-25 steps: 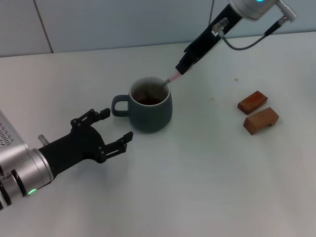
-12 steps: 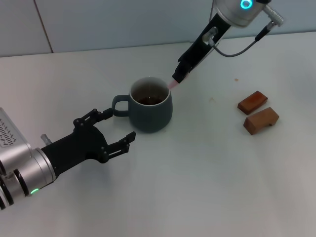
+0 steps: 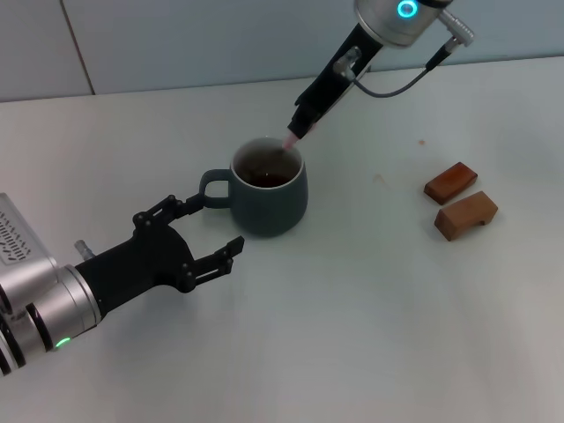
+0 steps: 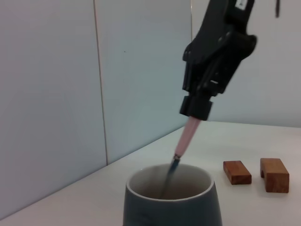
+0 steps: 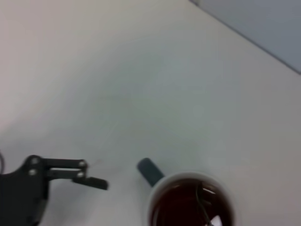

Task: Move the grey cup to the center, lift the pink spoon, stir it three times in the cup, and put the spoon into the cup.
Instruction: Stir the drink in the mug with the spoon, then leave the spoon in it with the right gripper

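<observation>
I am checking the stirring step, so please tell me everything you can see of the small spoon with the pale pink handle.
The pink spoon is slim, with a pale pink handle and a dark metal neck. It is tilted, its lower end dipping inside the rounded blue-grey ceramic cup; its bowl is hidden below the rim. The black right gripper clamps the top of the handle from above. I cannot tell whether the spoon touches the cup's wall or bottom. The cup stands upright on the white table, handle toward the open left gripper.

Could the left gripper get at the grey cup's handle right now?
Probably yes. The left gripper is open beside the grey cup, its handle turned toward it with bare table between. The right gripper holds the pink spoon from above, clear of that side.
</observation>
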You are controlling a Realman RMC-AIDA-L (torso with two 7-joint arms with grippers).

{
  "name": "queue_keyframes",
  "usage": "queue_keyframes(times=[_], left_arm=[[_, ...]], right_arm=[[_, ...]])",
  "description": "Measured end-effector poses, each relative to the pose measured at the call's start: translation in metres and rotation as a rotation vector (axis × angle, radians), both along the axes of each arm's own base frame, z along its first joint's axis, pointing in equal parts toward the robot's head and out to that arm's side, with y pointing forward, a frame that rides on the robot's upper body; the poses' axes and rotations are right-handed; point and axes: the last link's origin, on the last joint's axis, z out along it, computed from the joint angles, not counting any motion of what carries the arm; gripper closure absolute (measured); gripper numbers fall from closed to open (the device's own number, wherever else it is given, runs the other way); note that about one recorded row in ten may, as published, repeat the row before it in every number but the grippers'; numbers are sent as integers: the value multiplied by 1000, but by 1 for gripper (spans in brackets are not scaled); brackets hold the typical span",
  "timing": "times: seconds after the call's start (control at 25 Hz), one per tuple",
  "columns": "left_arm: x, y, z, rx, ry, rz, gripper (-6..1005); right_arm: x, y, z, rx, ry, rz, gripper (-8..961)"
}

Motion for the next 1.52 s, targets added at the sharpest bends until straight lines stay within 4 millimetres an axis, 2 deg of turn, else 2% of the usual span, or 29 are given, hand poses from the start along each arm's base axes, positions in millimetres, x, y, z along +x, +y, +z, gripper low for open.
queue_keyframes(times=[0.28,0.44,0.64,0.84,1.0,1.16,1.28,1.52], left_arm=[[-1,0,0,-1,5,-1,152],[-1,-1,0,-1,5,0,152],[-2,-1,0,-1,4,1,152],[-1,-1,0,-2,4,0,152],[-1,-1,0,-2,4,0,152],[-1,-1,0,-3,4,-1,152],[-1,-1,-1,-3,4,-2,152],[0,-2,-1,-4,1,-1,152]], right_arm=[[4,-2,4,-13,-44,-14,828],[-10,-9,-6,-65,-36,4,827],[-18,-4,-11,-31,-35,45,827],[-10,4,-1,14,-71,40,826],[-6,0,0,-8,-84,21,826],[-10,-10,-11,-66,-75,25,825],[-16,-11,-16,-65,-65,46,825],[-19,1,-13,4,-59,85,824]])
